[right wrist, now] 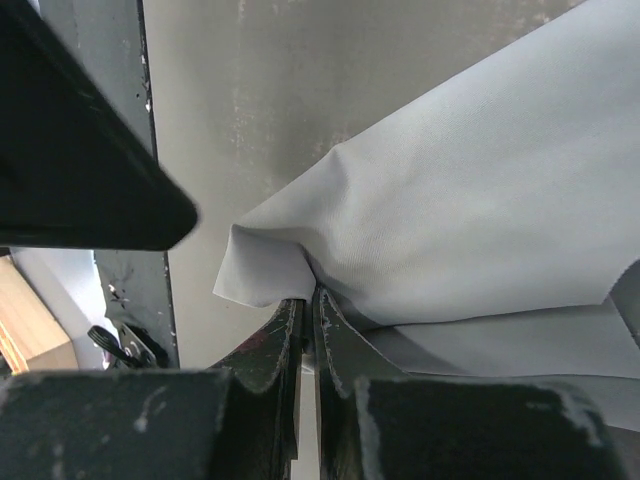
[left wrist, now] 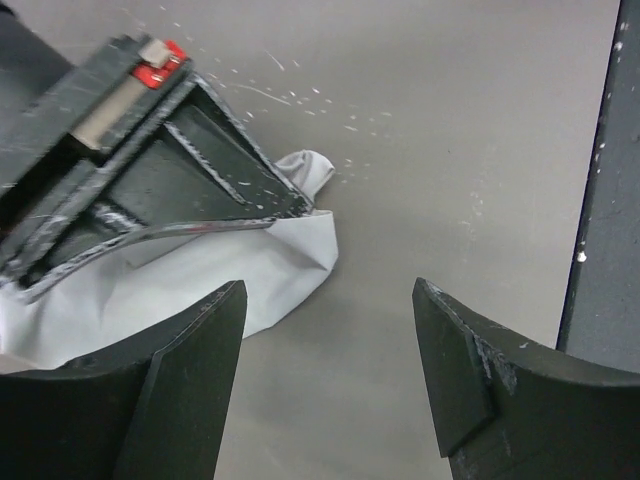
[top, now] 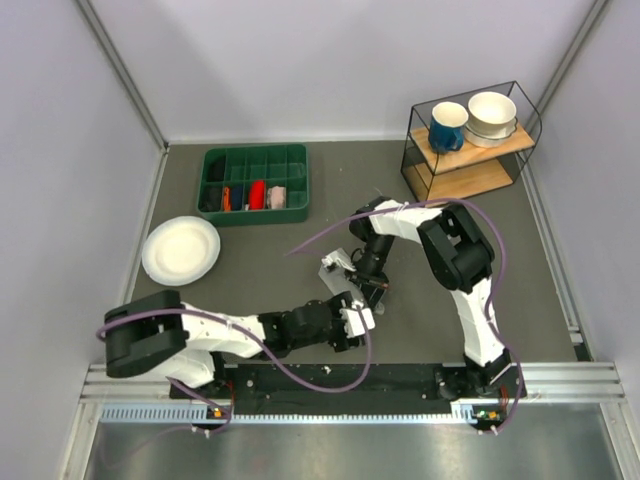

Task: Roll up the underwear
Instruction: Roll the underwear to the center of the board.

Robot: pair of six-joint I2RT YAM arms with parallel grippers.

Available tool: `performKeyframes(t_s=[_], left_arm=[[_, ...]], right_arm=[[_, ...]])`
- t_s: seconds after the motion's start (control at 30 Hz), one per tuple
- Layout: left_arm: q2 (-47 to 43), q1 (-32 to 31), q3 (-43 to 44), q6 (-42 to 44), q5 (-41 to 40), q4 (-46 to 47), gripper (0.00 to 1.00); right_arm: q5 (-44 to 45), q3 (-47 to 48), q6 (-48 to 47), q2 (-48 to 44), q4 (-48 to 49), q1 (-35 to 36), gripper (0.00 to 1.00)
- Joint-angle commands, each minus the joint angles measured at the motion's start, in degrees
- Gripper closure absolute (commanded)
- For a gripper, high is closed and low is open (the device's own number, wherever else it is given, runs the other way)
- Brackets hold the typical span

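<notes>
The light grey underwear (right wrist: 480, 200) lies bunched on the grey table between the two arms. In the top view only a small pale patch of the underwear (top: 335, 270) shows. My right gripper (right wrist: 308, 297) is shut on a folded edge of the fabric; it sits at the table's middle in the top view (top: 370, 285). My left gripper (left wrist: 330, 290) is open and empty over bare table, just in front of the underwear's edge (left wrist: 260, 270). It sits just in front of the right gripper in the top view (top: 357, 320). The right gripper's body (left wrist: 150, 150) rests over the fabric there.
A green compartment tray (top: 255, 152) with small cloth rolls (top: 250, 195) stands at the back left. A white plate (top: 180, 250) lies in front of it. A wire shelf (top: 470, 150) with a blue mug (top: 447, 126) and white bowls (top: 491, 115) stands at the back right.
</notes>
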Motion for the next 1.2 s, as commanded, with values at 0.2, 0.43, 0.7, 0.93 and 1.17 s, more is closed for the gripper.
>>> performKeyframes(t_s=[0.2,0.43,0.7,0.93,1.17], left_arm=[[12.76,0.02,7.38,-1.49,-1.73,3.49,0.34],[16.46,0.29,9.58,-5.27,-2.70,2.35,0.50],[15.50,3.27,10.37,-13.45,-0.95,-2.39,1.00],[12.68,14.68,8.36,-29.08,14.66,-5.22,1.00],[14.60,21.28,3.61,-41.03,25.23,0.23,1.00]], right_arm=[[-0.95,1.91,0.48,1.19,-0.83,-1.11,0.99],[-1.13,1.65,0.30,1.37,-0.82,-1.38,0.99],[-1.56,1.30,-0.14,1.02,-0.65,-1.55,0.99],[-3.41,1.39,0.12,-2.66,0.58,-3.57,0.89],[-5.87,1.56,0.30,-7.85,1.72,-7.26,0.70]])
